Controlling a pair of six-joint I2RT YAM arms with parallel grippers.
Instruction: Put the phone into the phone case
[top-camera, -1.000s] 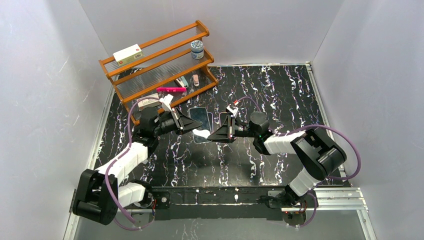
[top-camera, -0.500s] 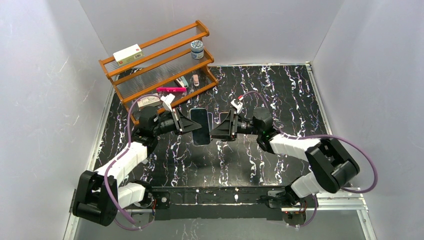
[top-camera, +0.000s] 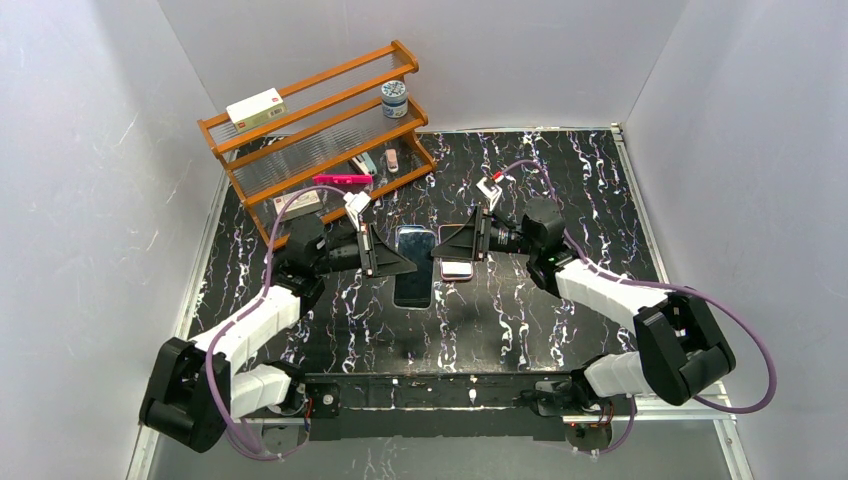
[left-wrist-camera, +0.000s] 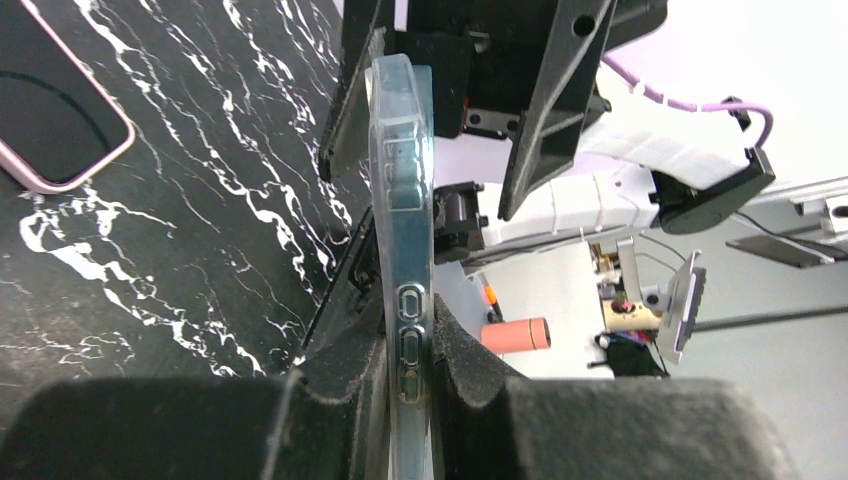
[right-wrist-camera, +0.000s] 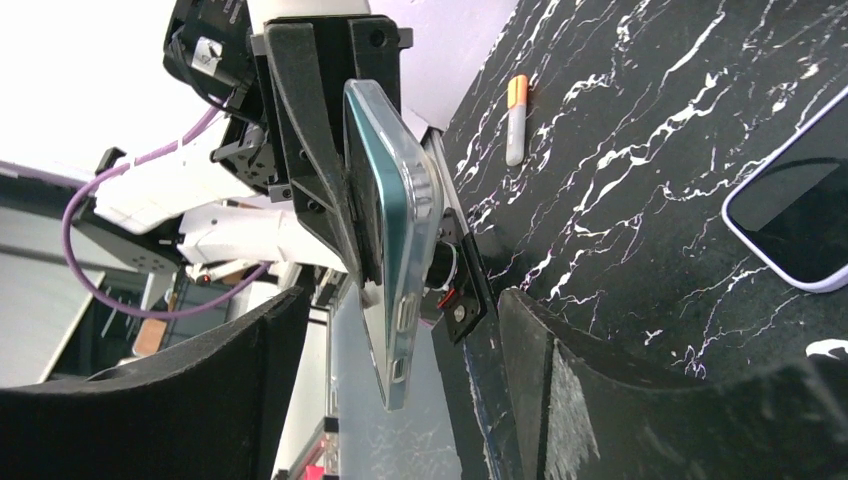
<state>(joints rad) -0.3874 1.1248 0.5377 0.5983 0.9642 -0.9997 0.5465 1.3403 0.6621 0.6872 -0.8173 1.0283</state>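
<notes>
A lab test cell: plain white walls (top-camera: 90, 150) enclose a black marbled table (top-camera: 570, 180).

Two grippers show, the left gripper (left-wrist-camera: 405, 385) and the right gripper (top-camera: 442, 250). There are three phones, a cased phone (top-camera: 413, 285), a pink-rimmed phone (top-camera: 457, 270) and a lavender-rimmed phone, and one clear phone case (left-wrist-camera: 400, 200). One wooden rack (top-camera: 406, 57) of three shelves carries two white boxes (top-camera: 256, 108), one lidded jar (top-camera: 394, 99) and one pink pen (top-camera: 341, 179) (a few smaller bits on its lowest shelf are too small to count).
</notes>
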